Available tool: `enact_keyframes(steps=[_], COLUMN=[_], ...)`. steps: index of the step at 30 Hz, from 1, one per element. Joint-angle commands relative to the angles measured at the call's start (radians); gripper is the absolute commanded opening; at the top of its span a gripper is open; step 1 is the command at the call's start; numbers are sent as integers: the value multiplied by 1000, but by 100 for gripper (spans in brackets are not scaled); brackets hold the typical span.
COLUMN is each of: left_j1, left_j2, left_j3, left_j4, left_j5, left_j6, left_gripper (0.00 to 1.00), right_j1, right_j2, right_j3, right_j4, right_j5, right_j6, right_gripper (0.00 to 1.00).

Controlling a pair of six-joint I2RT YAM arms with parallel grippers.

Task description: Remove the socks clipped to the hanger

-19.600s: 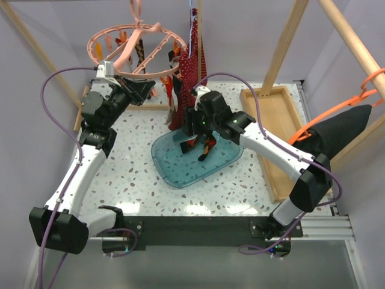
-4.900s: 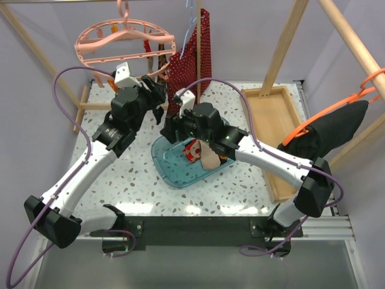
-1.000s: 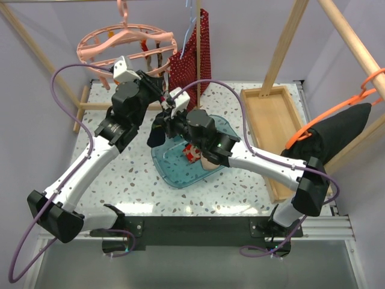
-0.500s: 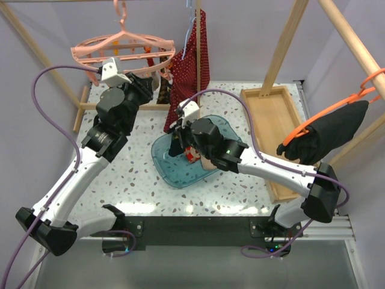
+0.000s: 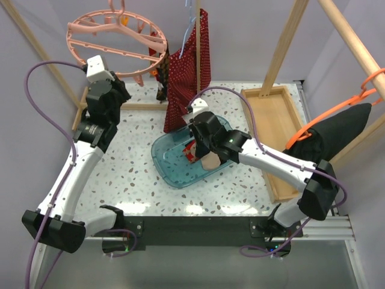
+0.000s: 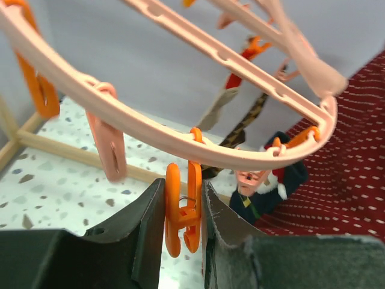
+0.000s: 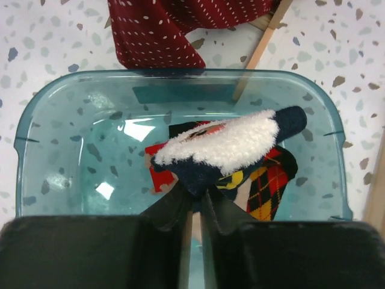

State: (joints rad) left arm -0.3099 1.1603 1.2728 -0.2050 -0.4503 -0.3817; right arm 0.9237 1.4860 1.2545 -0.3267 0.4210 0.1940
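Navy with a fluffy white cuff, the sock [image 7: 228, 147] hangs just above the teal tub [image 7: 54, 120], pinched in my right gripper [image 7: 194, 201] over the argyle socks [image 7: 264, 186] lying inside. I'd dip slightly, then let go over the tub's middle. Up-left of the tub, my left gripper [image 6: 182, 188] squeezes an orange clip [image 6: 180, 224] on the hanger [image 6: 138, 125]

The left arm [image 5: 75, 174] and the right arm [image 5: 271, 161] share one build: smooth white shells on the long links and bulky matte-black housings at the joints. A purple cable [image 5: 27, 84] loops loosely along each arm. Each wrist carries a boxy white camera mount [image 5: 96, 66]. Both bases sit on a black plate [image 5: 192, 229] at 6 o'clock of the overhead view, with a small green light beside each. The fingers [image 6: 147, 241] are dark grey and flat-faced, with paler worn edges.
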Motion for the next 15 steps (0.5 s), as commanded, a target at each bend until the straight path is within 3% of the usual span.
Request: enact_keyframes(steps=[1,5,6,7,11,15], left_j1=[55,68,69,71,72,72], left_j2=[-13,-25,-25,-27,-28,-30], left_j3=[63,102,106,111,129,145], left_j4=[-22,-36,-40,-45,-50,-53], left_j5=[3,-19,-19,-21,-19,-10], left_j6=[17,44,49,55,67,69], left_gripper=[0,0,0,0,0,0], right_j1=[-11,-5,0,12,30,35], right_j2=[71,115,120,129,197,201], right_j3=[115,200,216,258,405,415], right_j4=[-105,-132,-123,-121,-152,85], right_j5=[-7,-59,-71,-73,-106,-292], right_j6=[-8,-56,-70,-86,-140,-137], right_gripper=[26,59,75,81,87,87])
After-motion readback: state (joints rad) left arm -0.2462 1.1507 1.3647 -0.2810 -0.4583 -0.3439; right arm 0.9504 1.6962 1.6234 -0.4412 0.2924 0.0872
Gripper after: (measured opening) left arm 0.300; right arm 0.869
